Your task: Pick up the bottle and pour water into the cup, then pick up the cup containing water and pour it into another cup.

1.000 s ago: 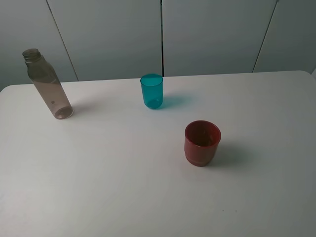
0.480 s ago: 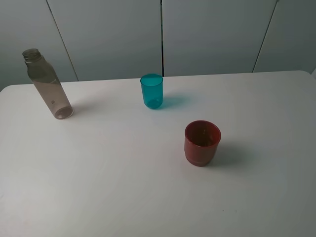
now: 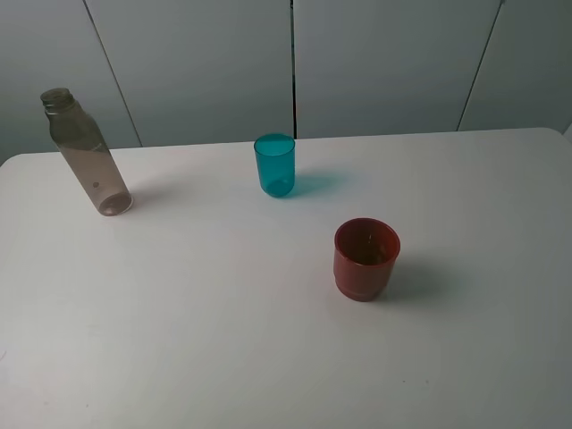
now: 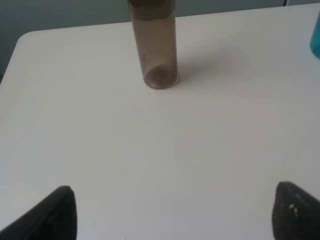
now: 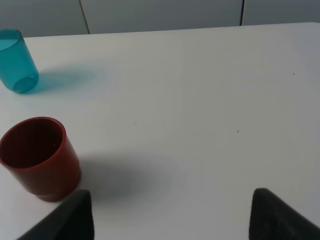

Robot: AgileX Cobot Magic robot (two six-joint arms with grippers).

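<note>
The smoky grey-brown bottle (image 3: 86, 154) stands capless at the table's far left; it also shows in the left wrist view (image 4: 155, 47). The teal cup (image 3: 275, 164) stands at the back middle, also in the right wrist view (image 5: 16, 61). The red-brown cup (image 3: 365, 258) stands right of centre, also in the right wrist view (image 5: 39, 157). Neither gripper shows in the exterior high view. My left gripper (image 4: 172, 215) is open and empty, well short of the bottle. My right gripper (image 5: 170, 215) is open and empty, to the side of the red-brown cup.
The white table (image 3: 223, 313) ends at a grey panelled wall (image 3: 375, 63) behind the objects. A sliver of the teal cup (image 4: 316, 40) shows at the edge of the left wrist view.
</note>
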